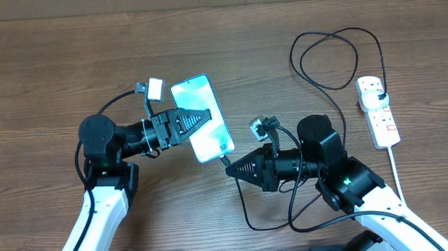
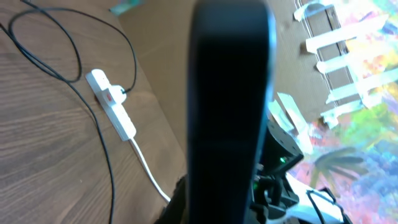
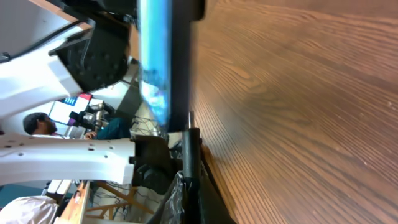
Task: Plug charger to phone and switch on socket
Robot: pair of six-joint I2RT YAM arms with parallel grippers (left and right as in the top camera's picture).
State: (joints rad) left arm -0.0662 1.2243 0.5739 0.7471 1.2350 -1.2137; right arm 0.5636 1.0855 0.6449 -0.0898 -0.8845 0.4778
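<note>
Black charger [image 1: 226, 159], pinched in the right gripper [image 1: 230, 170], touches the bottom edge of the phone [image 1: 209, 137] clamped by the left gripper [image 1: 197, 117]; seating unclear, and the power strip [image 1: 378, 111], far right of the phone, likely awaits switching.

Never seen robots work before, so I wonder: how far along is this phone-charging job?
Seemingly done: the charger is plugged into the socket. In hand: the left hand holds the phone while the right hand puts the cable tip to its lower end; whether it is seated, I cannot tell. Left: switching the socket on.
</note>
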